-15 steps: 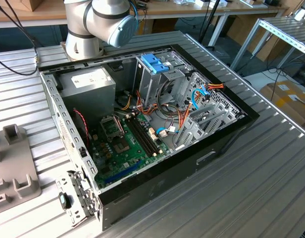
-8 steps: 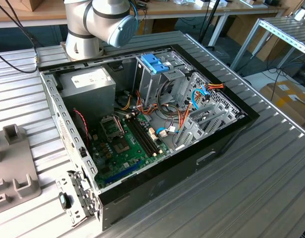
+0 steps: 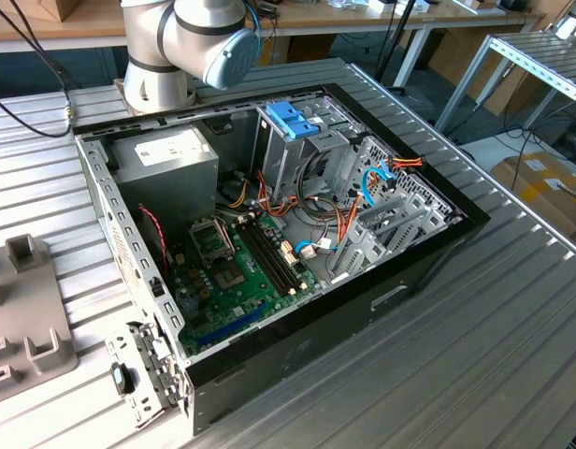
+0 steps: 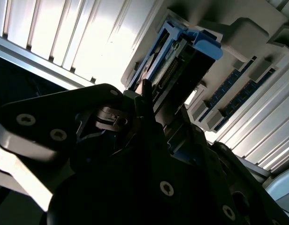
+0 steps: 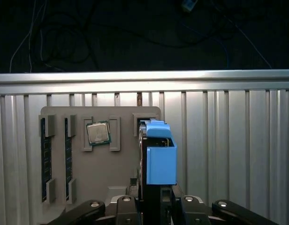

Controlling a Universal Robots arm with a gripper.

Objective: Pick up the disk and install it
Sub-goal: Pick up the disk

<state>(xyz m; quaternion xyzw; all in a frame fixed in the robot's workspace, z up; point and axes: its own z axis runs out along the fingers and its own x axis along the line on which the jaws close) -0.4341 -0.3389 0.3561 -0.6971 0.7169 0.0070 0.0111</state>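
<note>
One disk (image 5: 161,161), a flat rectangular drive in a light-blue plastic carrier frame, stands on end at a slot of the pale grey plastic fixture tray (image 5: 123,117), which rests on the ribbed aluminium table (image 5: 229,140). One gripper (image 5: 153,206), black metal, sits right at the disk's near end. The disk lies straight ahead of the jaws, its long axis in line with them, running from the gripper out toward the tray. In the second wrist view the carrier's blue end is the far one. The jaws have closed on the disk; I cannot tell whether the disk is seated in the slot or just clear of it. Count on the tray: two dark-blue memory modules (image 5: 46,154), one square processor chip (image 5: 97,132). The exterior view shows one open black computer case (image 3: 297,346), holding one grey metal drive cage (image 3: 280,157) capped by one fixed blue plastic latch (image 3: 293,120). The tray lies to the exterior view's left of the case.
</note>
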